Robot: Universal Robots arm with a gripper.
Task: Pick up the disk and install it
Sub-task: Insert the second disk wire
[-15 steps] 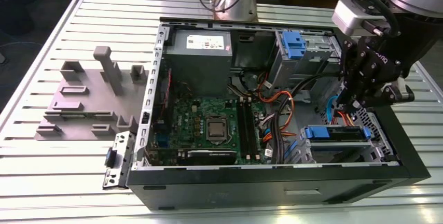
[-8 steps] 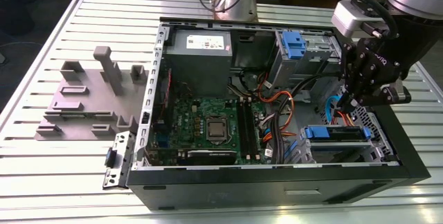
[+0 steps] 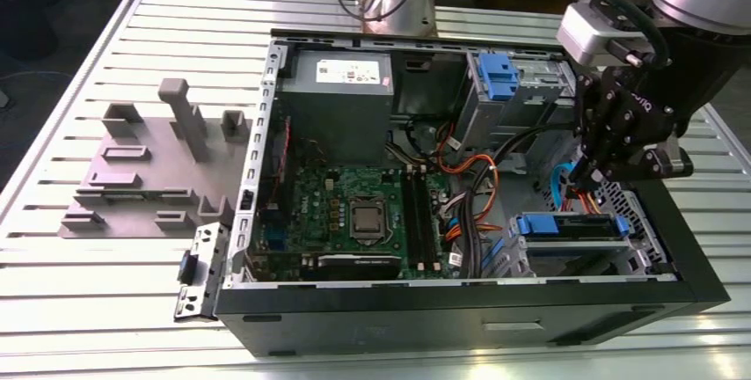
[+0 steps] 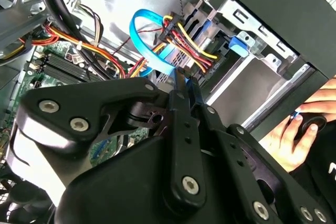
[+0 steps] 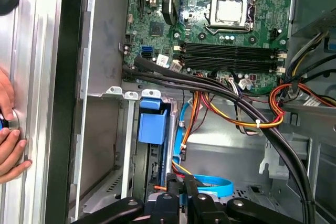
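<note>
The disk [image 3: 572,226] stands on edge in the drive bay at the case's near corner on the exterior view's right, its blue rail facing up. In the first wrist view its blue end [image 5: 153,124] stands in the bay slot beside the case wall. My gripper [image 3: 586,176] hangs just above that bay, over the cables and apart from the disk. In the second wrist view the gripper [image 4: 187,80] has its black fingers closed on a cable. In the first wrist view the gripper [image 5: 181,182] points at a looped blue cable [image 5: 210,186].
The open computer case [image 3: 470,296] lies on a slatted table [image 3: 70,310]. Inside are the grey power-supply box [image 3: 338,81], motherboard [image 3: 358,213], an upright blue latch [image 3: 499,76] and loose cables [image 4: 184,45]. Grey fixture blocks [image 3: 153,160] stand outside. A person's hand [image 4: 289,135] rests beside the case.
</note>
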